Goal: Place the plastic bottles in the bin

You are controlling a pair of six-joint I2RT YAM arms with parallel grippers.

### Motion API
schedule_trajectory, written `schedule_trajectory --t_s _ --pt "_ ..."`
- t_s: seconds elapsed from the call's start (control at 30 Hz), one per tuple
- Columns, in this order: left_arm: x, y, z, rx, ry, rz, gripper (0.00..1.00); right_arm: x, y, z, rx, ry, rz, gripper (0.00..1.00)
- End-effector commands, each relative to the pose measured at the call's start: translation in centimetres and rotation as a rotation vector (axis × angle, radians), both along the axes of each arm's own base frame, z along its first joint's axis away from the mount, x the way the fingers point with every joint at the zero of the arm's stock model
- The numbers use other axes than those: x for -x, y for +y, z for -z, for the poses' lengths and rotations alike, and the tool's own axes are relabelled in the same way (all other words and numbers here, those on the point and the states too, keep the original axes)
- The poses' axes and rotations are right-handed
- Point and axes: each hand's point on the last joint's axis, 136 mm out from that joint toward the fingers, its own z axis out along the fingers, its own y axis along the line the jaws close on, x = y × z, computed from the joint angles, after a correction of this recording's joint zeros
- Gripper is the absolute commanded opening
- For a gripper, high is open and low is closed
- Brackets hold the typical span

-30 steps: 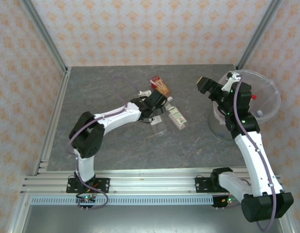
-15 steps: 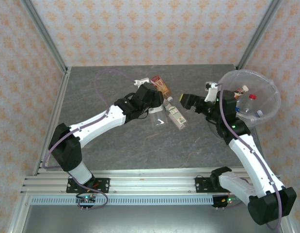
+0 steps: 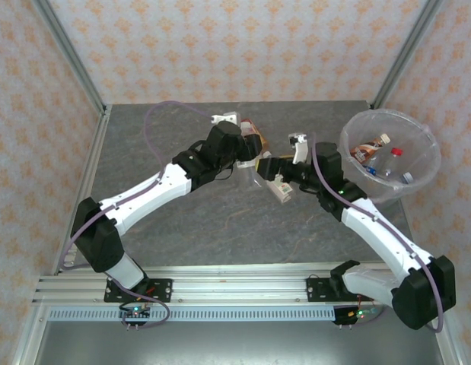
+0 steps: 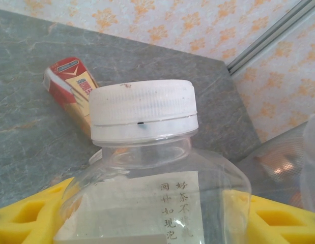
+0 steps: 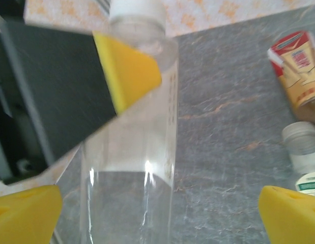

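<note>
Toward the middle of the desk, we find a clear white-capped bottle that appears lifted off the surface. It is one of the plastic bottles not yet binned. Close to it two more lie on the desk: a white-and-green labelled bottle right beside the held one, and a red-and-orange labelled bottle farther back. At the far right stands the bin. Inside it we count at least three bottles, among them a brown-labelled bottle and a red-capped bottle. We judge the task partly done: several bottles are in, and three are left as far as we can see.

The left jaws are clenched on the clear bottle, their yellow pads pressing its body on either side below the shoulder. The right jaws are spread wide and grasp nothing. Their own pads sit well apart on either side of that same bottle and do not seem to touch it. From the right wrist we also see one left pad pressed against the bottle near its neck. We read this as a handover to the arm nearer the bin.
</note>
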Motion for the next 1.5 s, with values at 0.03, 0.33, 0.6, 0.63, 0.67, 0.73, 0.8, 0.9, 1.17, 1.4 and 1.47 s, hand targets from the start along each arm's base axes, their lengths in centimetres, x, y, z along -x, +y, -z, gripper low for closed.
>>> schedule_trajectory --t_s 0.03,0.33,0.6,0.63,0.67,0.73,0.8,0.9,1.17,1.4,1.47 --pt "-0.3 -0.1 -4.5 0.09 -0.089 0.023 0.48 0.4 1.7 -0.8 -0.076 -0.036 -0.072 0.99" --pt "-0.5 -0.8 -4.4 0.11 -0.091 0.043 0.48 -0.6 3.7 -0.2 -0.08 -0.028 -0.064 0.9" --pt "-0.7 -1.3 -3.8 0.082 -0.086 0.059 0.48 -1.3 4.7 0.9 -0.084 0.017 -0.071 0.71" --pt "-0.8 -1.3 -3.7 0.085 -0.086 0.06 0.48 -1.3 4.7 1.0 -0.084 0.018 -0.07 0.72" --pt "-0.7 -1.3 -3.9 0.088 -0.087 0.063 0.48 -1.3 4.8 1.0 -0.086 0.016 -0.073 0.73" --pt "-0.7 -1.5 -3.9 0.091 -0.086 0.072 0.48 -1.0 4.8 1.1 -0.087 0.01 -0.088 0.59" --pt "-0.6 -1.6 -4.0 0.095 -0.085 0.081 0.49 -0.8 4.8 1.1 -0.088 0.003 -0.094 0.54" --pt "-0.4 -1.8 -4.3 0.108 -0.087 0.101 0.49 -0.4 4.6 0.8 -0.086 -0.02 -0.099 0.46" --pt "0.0 -2.6 -5.1 0.148 -0.049 0.144 0.69 -0.8 3.6 1.3 -0.035 -0.043 -0.05 0.23" --pt "0.9 -3.3 -8.5 0.278 -0.064 0.261 1.0 -3.0 1.9 2.3 0.028 -0.053 0.102 0.16" --pt "1.2 -3.0 -9.1 0.271 -0.077 0.274 1.0 -3.6 1.2 2.6 0.047 -0.05 0.157 0.14"
